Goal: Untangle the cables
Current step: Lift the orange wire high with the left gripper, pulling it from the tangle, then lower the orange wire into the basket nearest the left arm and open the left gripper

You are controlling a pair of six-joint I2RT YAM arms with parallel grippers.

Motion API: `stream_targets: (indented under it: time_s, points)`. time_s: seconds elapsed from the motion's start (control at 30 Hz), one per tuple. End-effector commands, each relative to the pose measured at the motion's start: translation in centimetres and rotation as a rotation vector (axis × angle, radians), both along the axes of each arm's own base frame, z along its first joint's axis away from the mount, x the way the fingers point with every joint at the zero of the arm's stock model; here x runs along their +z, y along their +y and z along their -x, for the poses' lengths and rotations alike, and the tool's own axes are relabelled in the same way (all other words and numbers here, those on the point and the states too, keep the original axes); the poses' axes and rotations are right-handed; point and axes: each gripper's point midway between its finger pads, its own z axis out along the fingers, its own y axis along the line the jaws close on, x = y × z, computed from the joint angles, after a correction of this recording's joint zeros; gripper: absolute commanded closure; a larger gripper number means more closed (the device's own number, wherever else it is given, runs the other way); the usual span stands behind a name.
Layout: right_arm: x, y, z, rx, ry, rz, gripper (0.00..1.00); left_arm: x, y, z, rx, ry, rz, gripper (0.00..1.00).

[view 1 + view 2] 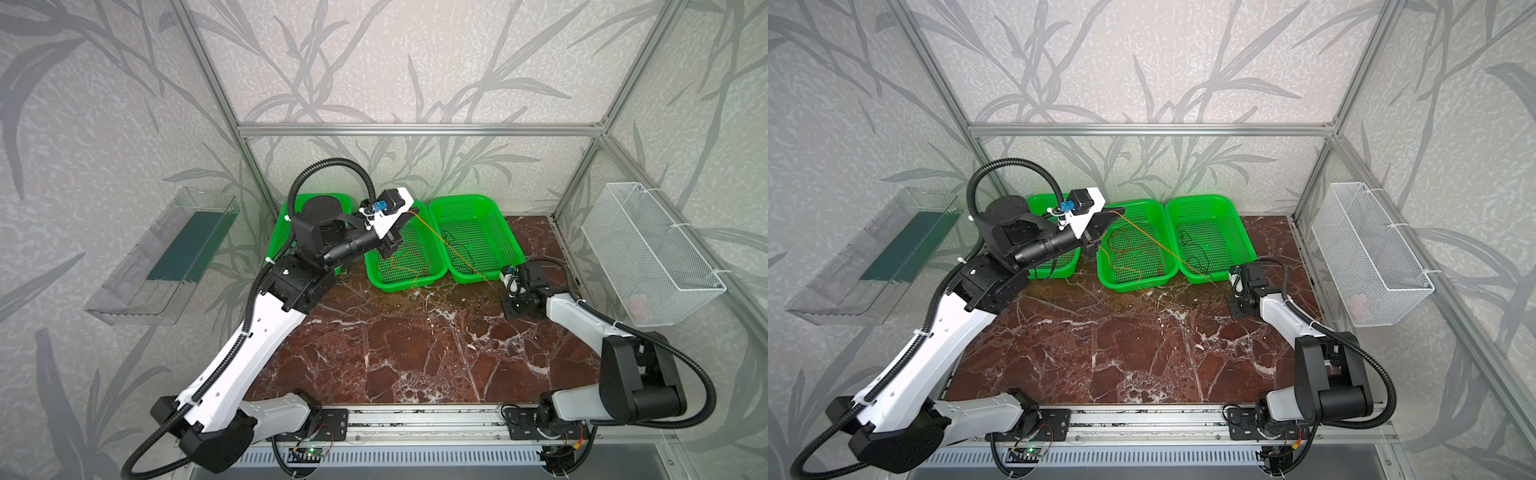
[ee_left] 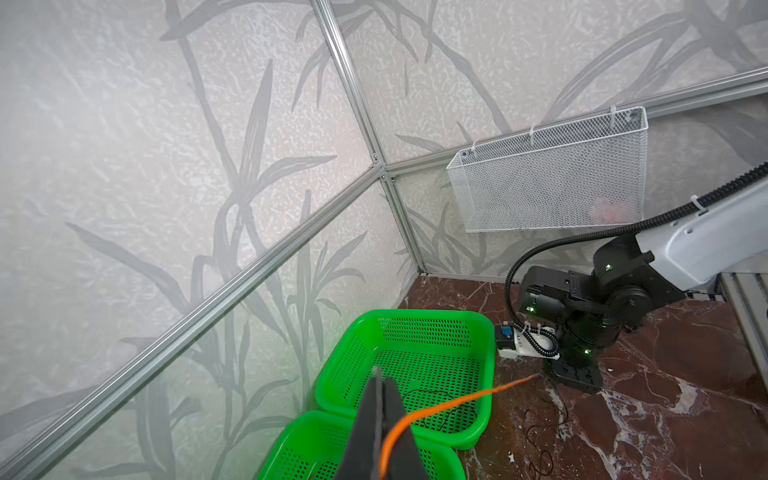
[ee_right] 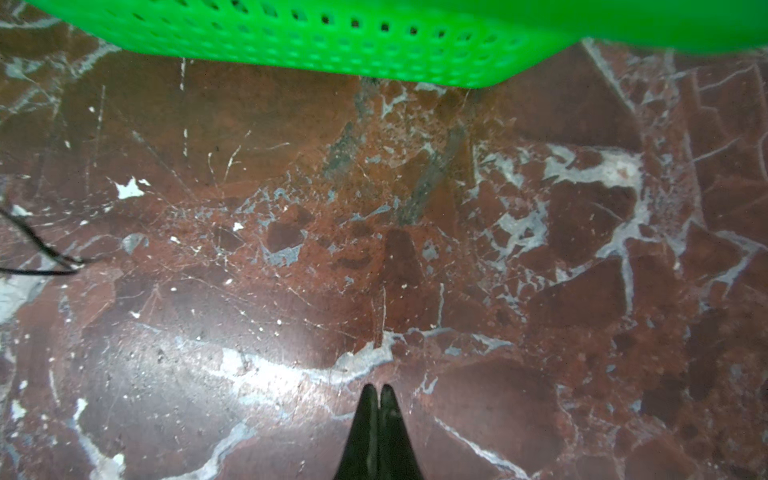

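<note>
Up above the middle green basket [image 1: 1142,284], the left gripper [image 2: 381,386] is clamped on one orange cable [image 2: 457,401], which runs taut down toward the marble table [image 3: 582,291] near the right gripper [image 3: 377,392]. That right gripper sits low over the table, pinched closed on nothing. Red cables [image 1: 1129,249] loop in the middle basket and black cables [image 1: 1196,253] in the right basket [image 2: 415,316].
</note>
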Motion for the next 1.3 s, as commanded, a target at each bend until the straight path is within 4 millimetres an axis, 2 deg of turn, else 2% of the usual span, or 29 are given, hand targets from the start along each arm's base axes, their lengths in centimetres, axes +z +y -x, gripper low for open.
stream_targets:
  time_s: [0.0,0.23,0.37,0.47,0.6,0.73,0.83,1.0,1.17,1.27]
  points:
    - [-1.2,-1.8,0.6,-0.031,0.054,0.087,1.00,6.9,3.6,1.7,0.088,-0.177,0.087,1.00]
    - [-1.9,-2.0,0.6,-0.028,0.070,0.104,1.00,11.3,7.2,0.8,0.223,-0.262,0.112,1.00]
    - [-1.4,-1.2,0.6,-0.007,0.064,0.076,1.00,12.6,8.4,-0.5,0.282,-0.288,0.116,1.00]
    - [-0.3,-0.1,0.6,0.032,0.029,0.055,1.00,12.3,9.4,-2.9,0.359,-0.300,0.074,1.00]
    - [0.4,-0.1,1.0,0.045,0.015,0.066,1.00,12.2,12.4,-6.4,0.505,-0.318,0.050,1.00]
    - [1.6,0.9,1.1,0.085,-0.017,0.044,1.00,11.7,13.4,-8.4,0.565,-0.333,0.006,1.00]
    - [2.4,2.6,1.3,0.146,-0.062,0.017,1.00,11.2,14.4,-10.5,0.605,-0.338,-0.011,1.00]
    - [2.9,5.0,2.1,0.234,-0.073,-0.024,1.00,10.9,17.3,-13.7,0.698,-0.361,-0.019,1.00]
    - [2.9,5.6,2.1,0.259,-0.055,-0.034,1.00,11.3,19.3,-15.7,0.747,-0.393,-0.039,1.00]
    - [2.7,5.8,1.8,0.275,-0.035,-0.037,1.00,10.2,20.8,-17.5,0.797,-0.392,-0.068,1.00]
